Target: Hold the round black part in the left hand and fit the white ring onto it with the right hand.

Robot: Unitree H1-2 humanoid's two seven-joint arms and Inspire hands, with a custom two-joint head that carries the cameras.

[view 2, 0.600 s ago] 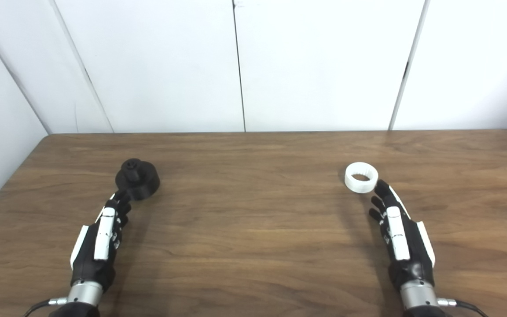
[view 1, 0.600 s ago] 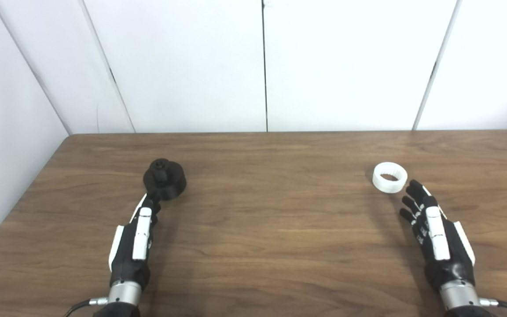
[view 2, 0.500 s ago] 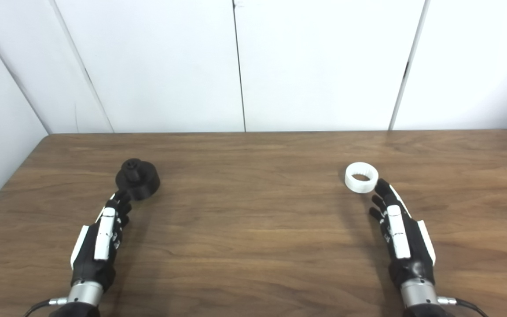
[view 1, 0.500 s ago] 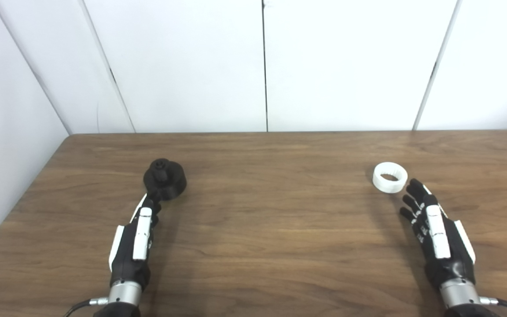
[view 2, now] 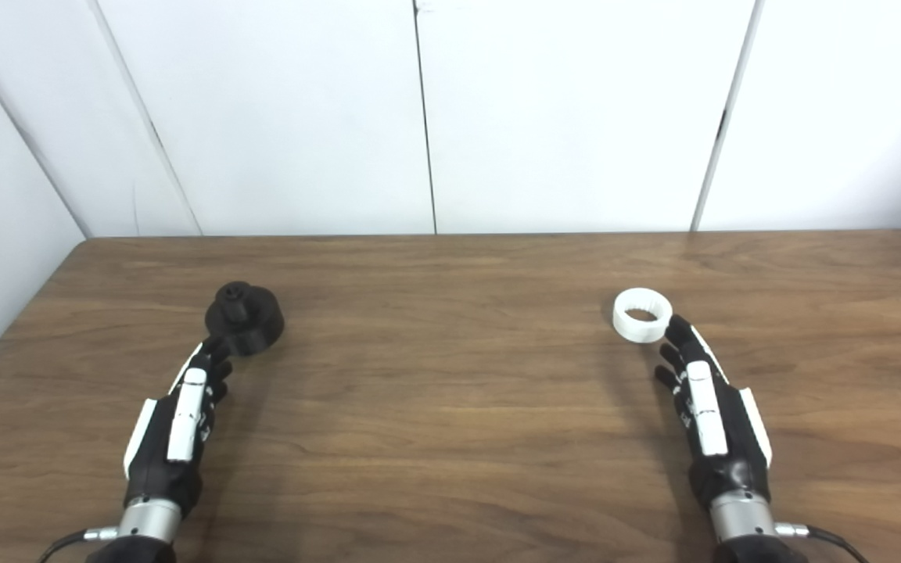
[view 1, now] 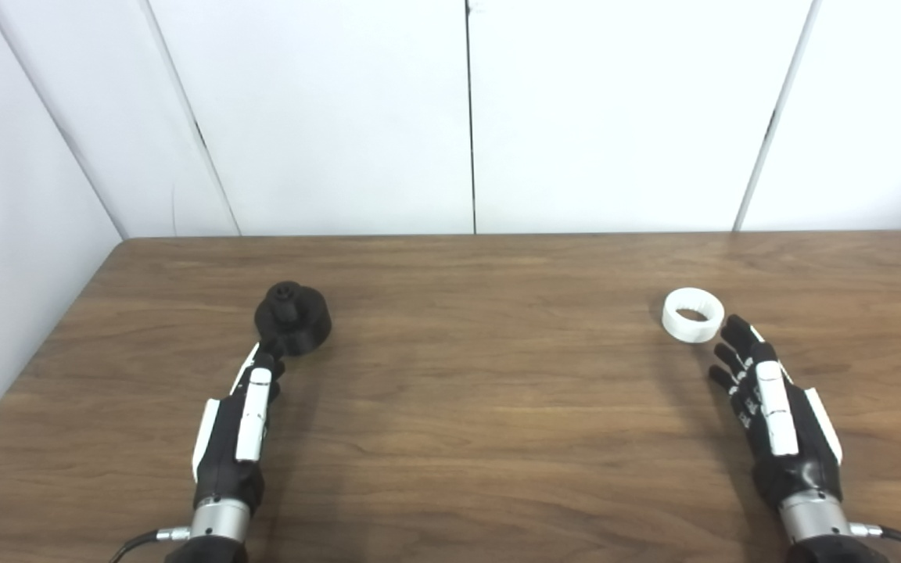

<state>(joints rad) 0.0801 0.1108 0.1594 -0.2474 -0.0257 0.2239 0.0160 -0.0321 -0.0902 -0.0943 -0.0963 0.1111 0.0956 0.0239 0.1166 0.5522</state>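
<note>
Two parts are seen on the wooden desk (view 1: 458,407), well apart from one another. On the left side, the round black part (view 1: 292,318) is set upright with a small knob on top; on the right side, the white ring (view 1: 692,314) is laid flat with its opening upward and nothing inside it. Both arms are brought in from the bottom edge and stretched forward low over the desk. The left hand (view 1: 238,426) is held edge-up, its fingers extended and kept close together, with the fingertips just beside the near edge of the black part; whether contact is made cannot be told. The right hand (view 1: 771,407) is likewise extended, its fingers slightly spread, the tips just beside the ring. Nothing is held by either hand.
</note>
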